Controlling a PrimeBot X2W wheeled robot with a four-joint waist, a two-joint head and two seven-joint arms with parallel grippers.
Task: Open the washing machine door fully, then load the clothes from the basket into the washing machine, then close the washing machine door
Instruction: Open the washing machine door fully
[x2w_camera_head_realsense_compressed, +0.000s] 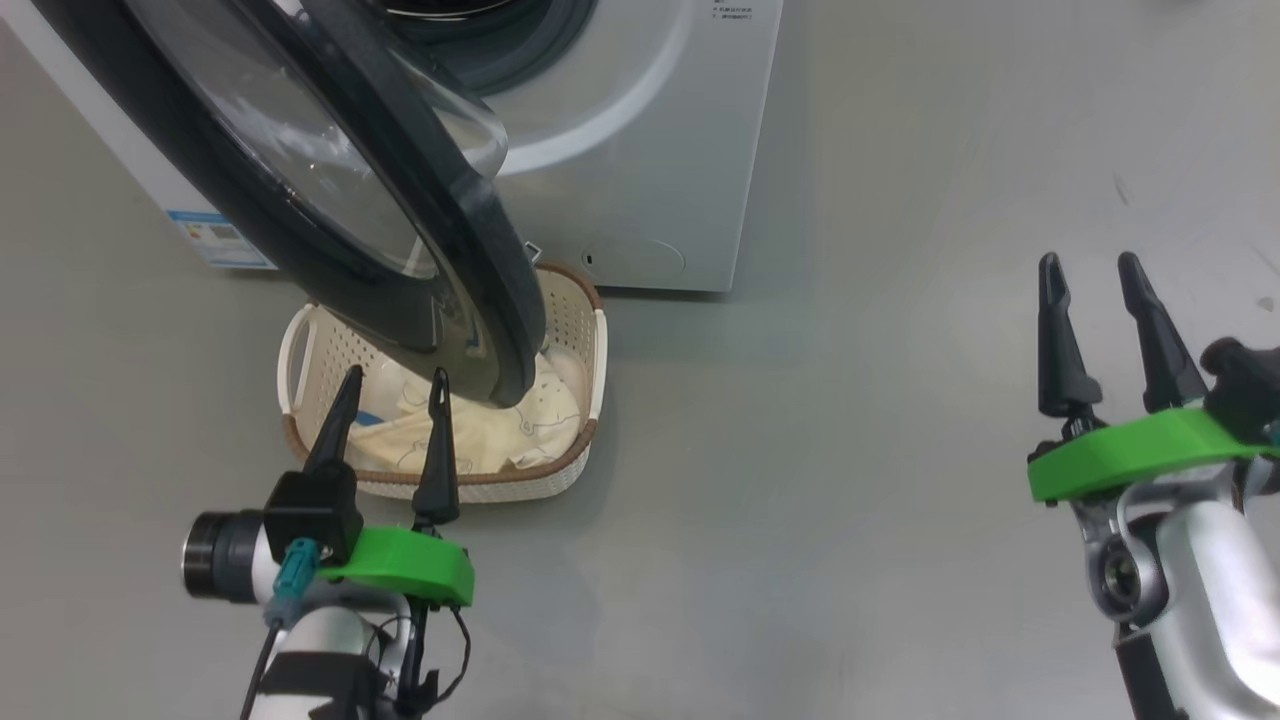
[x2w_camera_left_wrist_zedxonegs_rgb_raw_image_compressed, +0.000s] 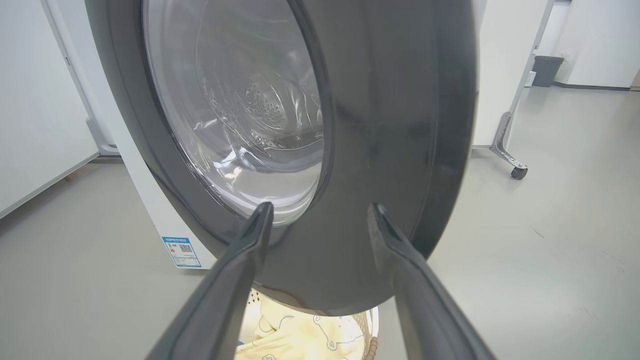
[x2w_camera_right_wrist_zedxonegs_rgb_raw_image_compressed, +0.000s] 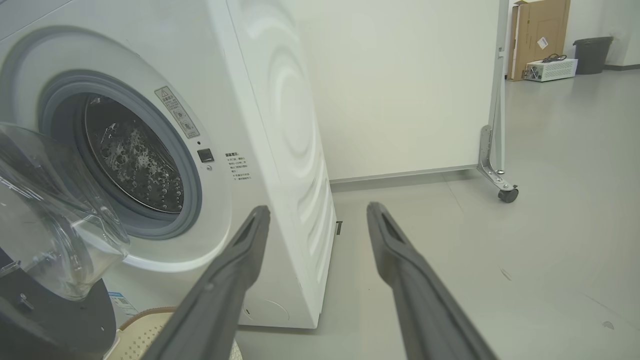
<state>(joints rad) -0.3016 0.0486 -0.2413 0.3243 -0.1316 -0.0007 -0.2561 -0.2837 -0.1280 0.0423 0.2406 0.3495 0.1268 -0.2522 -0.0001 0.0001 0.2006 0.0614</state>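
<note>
Laundry: one washing machine (x2w_camera_head_realsense_compressed: 640, 150), with one washing machine door (x2w_camera_head_realsense_compressed: 480, 230), one steel drum (x2w_camera_right_wrist_zedxonegs_rgb_raw_image_compressed: 135, 155) and one blue sticker (x2w_camera_head_realsense_compressed: 220, 240); one basket (x2w_camera_head_realsense_compressed: 572, 320); the clothes (x2w_camera_head_realsense_compressed: 500, 425) lie as one cream-yellow heap, number of garments not determinable. Robot: two grippers, the left gripper (x2w_camera_head_realsense_compressed: 396, 373) and the right gripper (x2w_camera_head_realsense_compressed: 1088, 258), each with two dark fingers (x2w_camera_head_realsense_compressed: 1060, 350), four in all. Background: one dark bin (x2w_camera_right_wrist_zedxonegs_rgb_raw_image_compressed: 592, 47), one cardboard box (x2w_camera_right_wrist_zedxonegs_rgb_raw_image_compressed: 540, 30), one white unit (x2w_camera_right_wrist_zedxonegs_rgb_raw_image_compressed: 550, 70) on the floor, one caster (x2w_camera_right_wrist_zedxonegs_rgb_raw_image_compressed: 507, 194).
</note>
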